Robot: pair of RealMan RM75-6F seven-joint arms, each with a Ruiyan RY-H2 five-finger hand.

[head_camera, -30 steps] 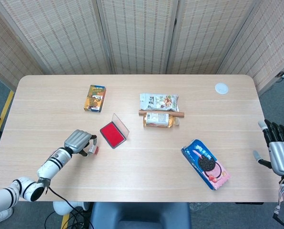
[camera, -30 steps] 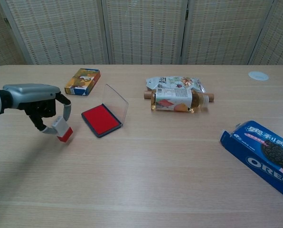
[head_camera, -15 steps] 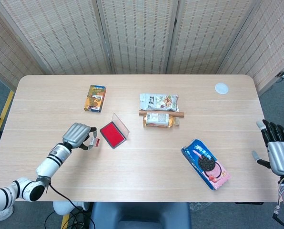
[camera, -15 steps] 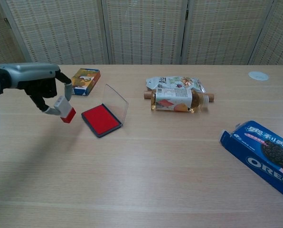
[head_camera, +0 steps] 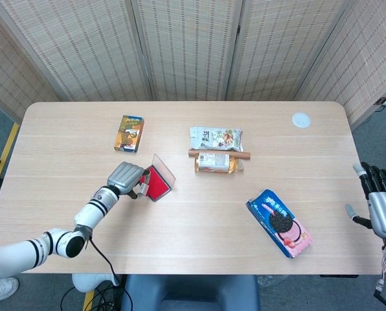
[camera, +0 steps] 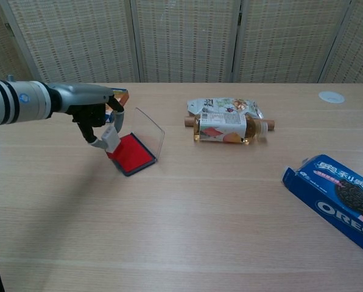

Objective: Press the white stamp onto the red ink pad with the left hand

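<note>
My left hand [camera: 90,112] holds the white stamp [camera: 111,138] pinched between thumb and fingers, tilted, right over the near-left part of the red ink pad [camera: 133,155]. Whether the stamp's face touches the ink I cannot tell. The pad lies open, its clear lid [camera: 148,131] standing up behind it. In the head view the left hand [head_camera: 127,177] sits just left of the red ink pad [head_camera: 158,183], with the stamp [head_camera: 142,187] showing between the fingertips. My right hand [head_camera: 381,208] hangs beyond the table's right edge, fingers spread and holding nothing.
A small orange box [head_camera: 129,133] lies behind the pad. A snack bag [head_camera: 216,137] and a lying bottle [head_camera: 215,162] are at the table's middle. A blue Oreo box [camera: 337,198] sits near right, and a white disc [head_camera: 301,120] far right.
The left hand carried the stamp up and rightward, from the bare table left of the pad to over the pad's left part. The right hand stayed roughly where it was.
</note>
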